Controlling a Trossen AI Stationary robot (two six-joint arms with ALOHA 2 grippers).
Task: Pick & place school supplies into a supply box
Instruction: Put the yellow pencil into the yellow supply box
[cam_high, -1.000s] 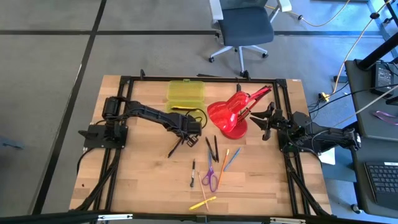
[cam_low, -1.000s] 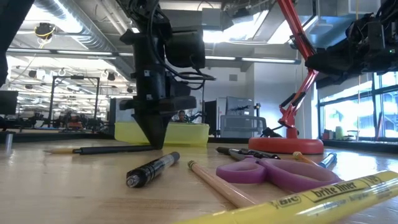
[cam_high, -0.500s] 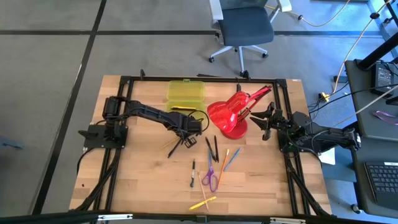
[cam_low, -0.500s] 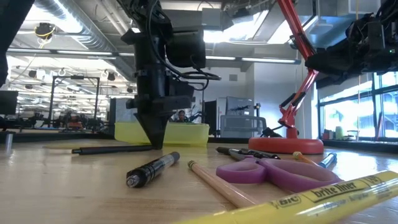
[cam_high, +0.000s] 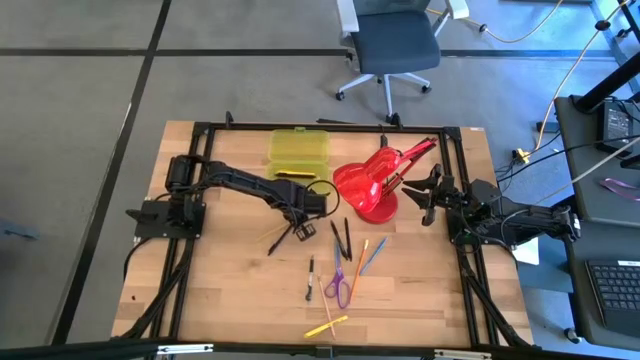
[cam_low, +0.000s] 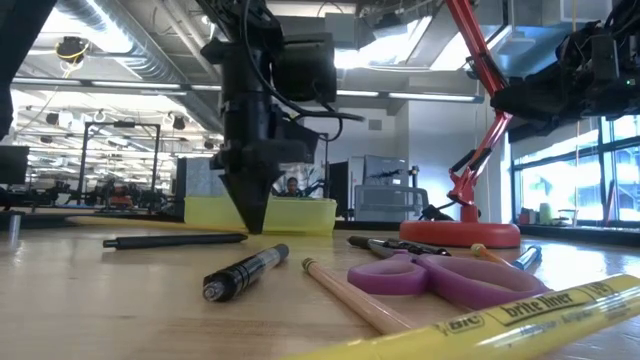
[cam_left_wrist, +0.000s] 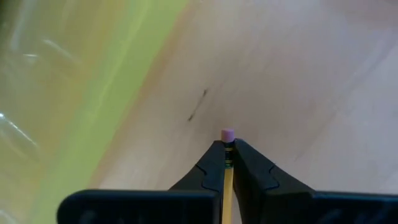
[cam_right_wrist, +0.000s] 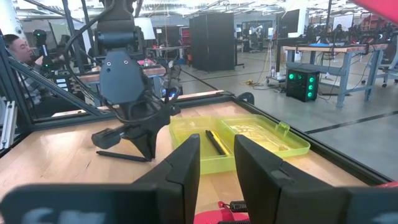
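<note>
Your supply box (cam_high: 298, 152) lies open at the far middle of the desk (cam_high: 230, 290), with 1 dark pen (cam_right_wrist: 216, 142) already inside it; the pencil (cam_left_wrist: 227, 163) with the pink eraser is pinched between the fingers of the left hand (cam_high: 300, 229), which points straight down just in front of the box, beside a black pen (cam_low: 175, 240) lying flat on the wood; you can see the left arm reaching in from its base at the left edge, elbow bent, wrist turned down over the desk's middle.

The rest of the supplies sit nearer the front: a black marker (cam_low: 245, 271), a second pencil (cam_low: 345, 295), the purple scissors (cam_low: 450, 277) and a yellow highlighter (cam_low: 490, 322), all resting on the desk, well apart from the box.

Your right hand (cam_high: 428, 195) waits at the right side, held above the desk beside the red lamp (cam_high: 372, 185); its fingers (cam_right_wrist: 186, 167) stand partly apart, holding nothing.
</note>
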